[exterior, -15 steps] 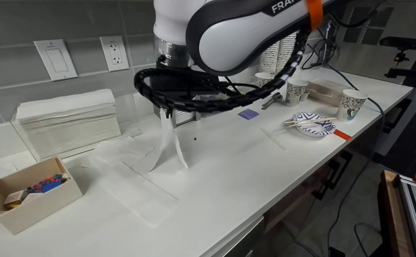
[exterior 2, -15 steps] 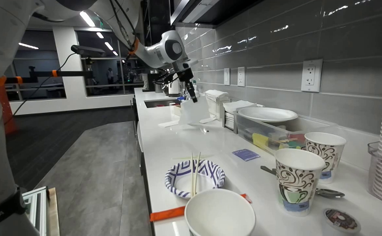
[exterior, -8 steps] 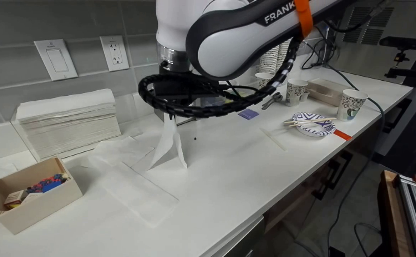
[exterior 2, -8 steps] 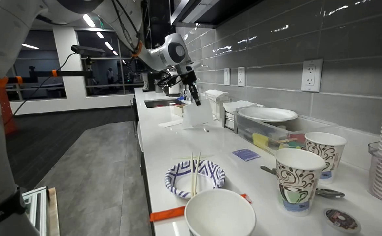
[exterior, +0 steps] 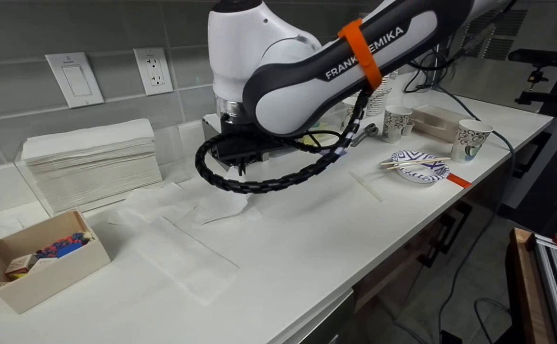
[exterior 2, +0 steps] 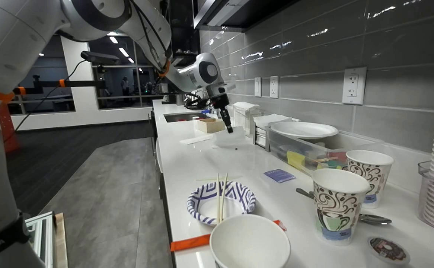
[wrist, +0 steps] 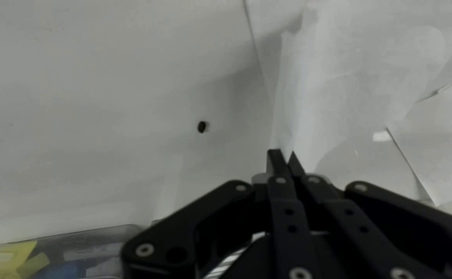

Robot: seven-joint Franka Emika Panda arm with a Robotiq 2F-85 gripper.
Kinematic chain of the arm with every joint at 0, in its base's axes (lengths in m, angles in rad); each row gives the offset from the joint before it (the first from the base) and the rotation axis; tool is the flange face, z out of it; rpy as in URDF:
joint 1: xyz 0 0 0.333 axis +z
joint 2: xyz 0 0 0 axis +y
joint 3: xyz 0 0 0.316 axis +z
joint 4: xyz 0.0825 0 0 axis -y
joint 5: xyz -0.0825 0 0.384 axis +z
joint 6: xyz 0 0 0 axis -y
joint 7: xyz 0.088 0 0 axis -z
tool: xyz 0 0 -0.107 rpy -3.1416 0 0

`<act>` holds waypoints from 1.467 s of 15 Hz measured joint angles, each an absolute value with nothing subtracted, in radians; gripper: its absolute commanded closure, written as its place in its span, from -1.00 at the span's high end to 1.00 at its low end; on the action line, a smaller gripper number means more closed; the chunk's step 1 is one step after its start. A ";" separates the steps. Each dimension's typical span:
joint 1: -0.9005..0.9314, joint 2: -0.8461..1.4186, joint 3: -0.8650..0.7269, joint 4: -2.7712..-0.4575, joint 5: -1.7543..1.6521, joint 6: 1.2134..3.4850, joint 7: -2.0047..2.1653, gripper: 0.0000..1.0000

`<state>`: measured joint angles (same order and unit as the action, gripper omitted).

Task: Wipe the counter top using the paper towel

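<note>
My gripper (wrist: 286, 157) is shut on the top of a white paper towel (wrist: 307, 100). In an exterior view the towel (exterior 2: 229, 139) hangs under the fingertips (exterior 2: 230, 130) and reaches the white counter top (exterior 2: 187, 163). In an exterior view its lower part (exterior: 221, 205) is bent and spread on the counter, partly over flat sheets. A small dark speck (wrist: 201, 126) lies on the counter beside the towel, apart from it; it also shows in an exterior view (exterior 2: 236, 149). The cable loop partly hides the fingers (exterior: 241, 168).
Flat white sheets (exterior: 187, 258) lie beside the towel stack (exterior: 92, 167) and a wooden box (exterior: 54, 258). A clear bin (exterior 2: 295, 156) stands along the wall. A purple packet (exterior 2: 279, 175), patterned bowl (exterior 2: 198, 201) with chopsticks and paper cups (exterior 2: 338, 208) stand farther along the counter.
The arm has come down and the gripper has lowered with the towel. The towel stood like a tent before; now it is folded lower onto the counter. The speck looks unmoved.
</note>
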<state>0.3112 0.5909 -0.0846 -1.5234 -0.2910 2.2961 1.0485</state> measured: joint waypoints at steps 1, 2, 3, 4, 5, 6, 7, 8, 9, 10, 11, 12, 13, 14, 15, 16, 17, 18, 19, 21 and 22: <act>0.312 0.602 -0.085 -1.513 -0.293 2.276 1.044 -1.00; 0.311 0.613 -0.085 -1.503 -0.293 2.262 1.038 -1.00; 0.311 0.623 -0.085 -1.493 -0.293 2.246 1.032 -1.00; 0.312 0.633 -0.085 -1.484 -0.297 2.229 1.025 -1.00; 0.313 0.644 -0.086 -1.472 -0.304 2.207 1.020 -1.00; 0.314 0.656 -0.087 -1.461 -0.309 2.191 1.014 -1.00; 0.315 0.668 -0.087 -1.450 -0.310 2.184 1.007 -1.00; 0.315 0.681 -0.087 -1.437 -0.310 2.174 0.999 -1.00; 0.316 0.694 -0.086 -1.425 -0.310 2.167 0.994 -1.00; 0.317 0.707 -0.085 -1.412 -0.310 2.162 0.992 -1.00; 0.318 0.719 -0.085 -1.400 -0.310 2.160 0.991 -1.00; 0.318 0.731 -0.085 -1.388 -0.310 2.155 0.990 -1.00; 0.319 0.741 -0.086 -1.378 -0.310 2.148 0.989 -1.00; 0.319 0.749 -0.087 -1.367 -0.310 2.135 0.987 -1.00; 0.319 0.756 -0.089 -1.357 -0.310 2.115 0.987 -1.00; 0.319 0.759 -0.094 -1.349 -0.310 2.093 0.986 -1.00; 0.319 0.761 -0.099 -1.341 -0.310 2.065 0.983 -1.00; 0.318 0.761 -0.106 -1.335 -0.310 2.037 0.980 -1.00; 0.317 0.761 -0.113 -1.331 -0.310 2.015 0.977 -1.00; 0.312 0.761 -0.125 -1.324 -0.315 1.983 0.971 -1.00; 0.310 0.761 -0.129 -1.321 -0.317 1.969 0.966 -1.00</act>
<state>0.3098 0.7613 -0.1293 -1.3214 -0.3168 1.9692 0.9658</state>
